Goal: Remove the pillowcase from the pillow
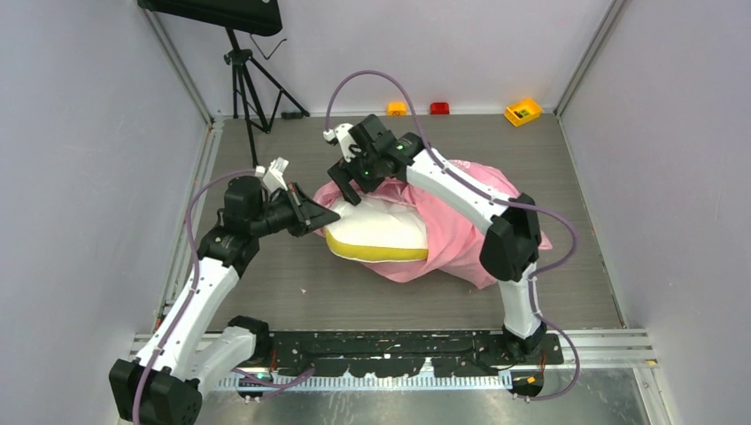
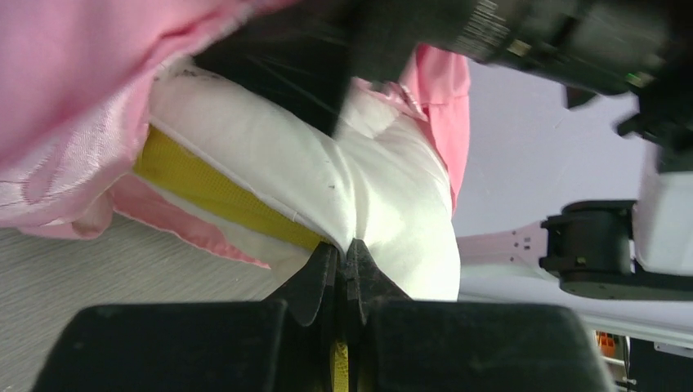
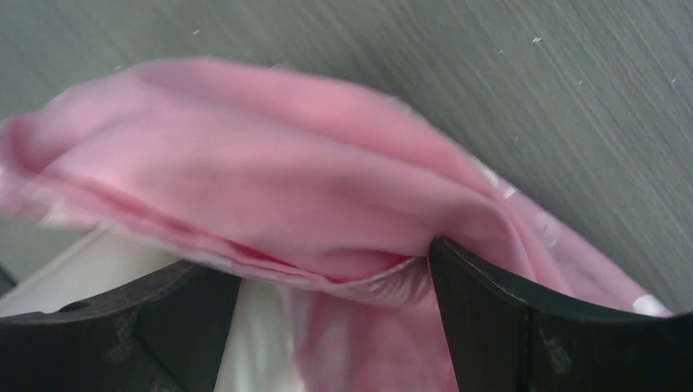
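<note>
Your left tool is closed tight on a corner of the puffy white quilted pillow with yellow edge, which lies partly bare on the grey surface. Your right tool stands wide open and grips nothing, with the shiny pink satin pillowcase draped between its jaws. I judge this cloth light, soft and slippery, so bite deep into the hem fold.

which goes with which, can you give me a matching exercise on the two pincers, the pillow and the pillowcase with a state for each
Things:
1 left pincer
2 right pincer
3 pillow
4 pillowcase

States:
a open, with pink fabric across its gap
b white, partly bared, yellow edge showing
c shut on a white corner by the yellow edge
d pink, bunched around part of the cushion

Pairs: 1-c, 2-a, 3-b, 4-d
</note>
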You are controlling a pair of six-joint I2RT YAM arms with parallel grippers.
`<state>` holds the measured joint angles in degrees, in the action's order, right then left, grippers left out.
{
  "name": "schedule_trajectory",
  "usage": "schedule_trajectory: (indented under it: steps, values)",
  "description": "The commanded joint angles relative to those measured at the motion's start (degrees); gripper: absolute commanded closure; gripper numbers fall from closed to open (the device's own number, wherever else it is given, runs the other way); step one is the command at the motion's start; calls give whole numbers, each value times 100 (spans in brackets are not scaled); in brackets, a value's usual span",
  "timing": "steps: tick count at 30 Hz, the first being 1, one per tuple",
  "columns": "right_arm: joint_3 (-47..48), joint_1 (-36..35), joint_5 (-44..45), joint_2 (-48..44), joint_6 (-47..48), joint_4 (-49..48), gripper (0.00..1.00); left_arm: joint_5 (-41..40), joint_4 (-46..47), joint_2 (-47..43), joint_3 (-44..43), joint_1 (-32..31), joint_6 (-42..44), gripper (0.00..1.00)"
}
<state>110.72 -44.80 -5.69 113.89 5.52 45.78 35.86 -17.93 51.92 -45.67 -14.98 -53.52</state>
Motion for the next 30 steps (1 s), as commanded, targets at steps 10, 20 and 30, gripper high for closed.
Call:
schedule_trajectory:
  steps: [10,20,30]
  values:
    - [1404,514,2123,2208,-665,451,13,654,563,-648,-1183,-226,26,100]
    - [1073,1538,3086,1736,-1371,636,13,413,252,-786,-1304,-228,236,100]
    - [779,2487,3444,1162,-1829,811,13,-787,-1216,-893,-1961,-228,1385,100]
